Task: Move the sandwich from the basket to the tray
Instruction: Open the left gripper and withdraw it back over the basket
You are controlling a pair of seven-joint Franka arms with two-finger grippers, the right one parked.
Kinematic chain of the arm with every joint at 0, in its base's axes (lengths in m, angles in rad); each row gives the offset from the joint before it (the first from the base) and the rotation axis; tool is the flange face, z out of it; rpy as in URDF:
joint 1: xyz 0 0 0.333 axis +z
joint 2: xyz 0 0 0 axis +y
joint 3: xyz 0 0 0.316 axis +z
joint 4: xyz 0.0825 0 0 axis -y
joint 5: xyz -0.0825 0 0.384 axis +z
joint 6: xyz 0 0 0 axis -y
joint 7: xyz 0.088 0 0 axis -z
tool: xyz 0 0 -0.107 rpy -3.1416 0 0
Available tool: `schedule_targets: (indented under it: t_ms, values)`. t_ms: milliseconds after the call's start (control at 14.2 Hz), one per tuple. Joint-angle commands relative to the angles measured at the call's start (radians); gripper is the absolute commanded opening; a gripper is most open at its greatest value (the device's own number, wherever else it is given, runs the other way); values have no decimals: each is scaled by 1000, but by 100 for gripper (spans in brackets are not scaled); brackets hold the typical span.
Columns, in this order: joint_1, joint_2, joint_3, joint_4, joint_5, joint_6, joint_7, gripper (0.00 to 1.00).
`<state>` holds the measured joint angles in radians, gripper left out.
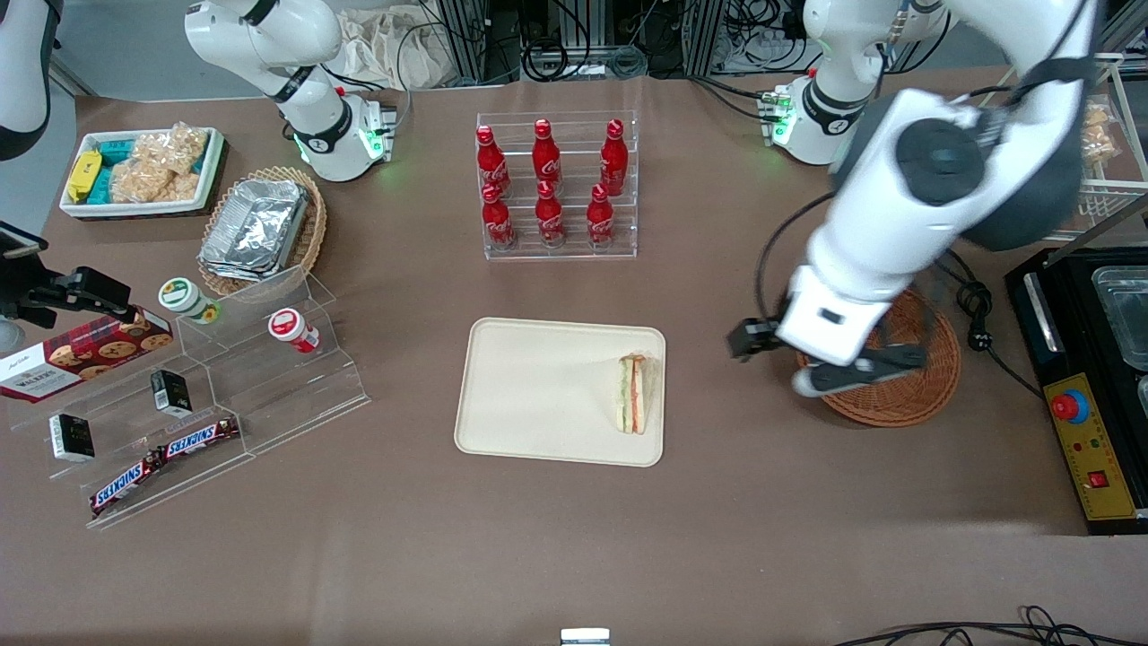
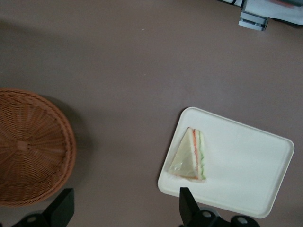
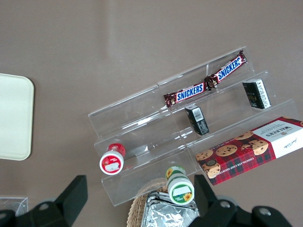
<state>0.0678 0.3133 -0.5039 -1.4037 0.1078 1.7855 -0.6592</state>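
**Sandwich is down — looks basically done**

Your tray point(image 1: 538, 395) has the sandwich point(image 1: 634, 394) lying on it, near the edge toward the working arm's end. The basket point(image 2: 33, 146) looks empty. The gripper point(image 2: 125, 208) hovers between basket and tray, fingers spread wide, holding nothing — only retreating seems left.

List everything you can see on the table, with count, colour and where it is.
sandwich: one, pale bread, on the tray's edge nearest the basket
tray: one, cream, table centre
basket: one, reddish-brown, empty, working arm's end
cola bottles: six, red, clear rack, farther from the camera than the tray
foil trays: silver, tan basket, parked arm's end
Snickers bars: two, clear stepped stand
cookie box: one, red, stand
hand: black fingers open, empty, above the table between basket and tray
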Motion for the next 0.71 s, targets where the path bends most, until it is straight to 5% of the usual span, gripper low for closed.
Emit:
schedule_targets:
  t_ms: [0, 141, 282, 635]
  values:
    - [84, -48, -4, 51, -69, -127, 140, 100]
    - [116, -92, 37, 52, -112, -217, 272, 100]
    - [57, -164, 210, 37, -170, -279, 372, 100]
    - [-121, -371, 504, -141, -166, -360, 501, 100]
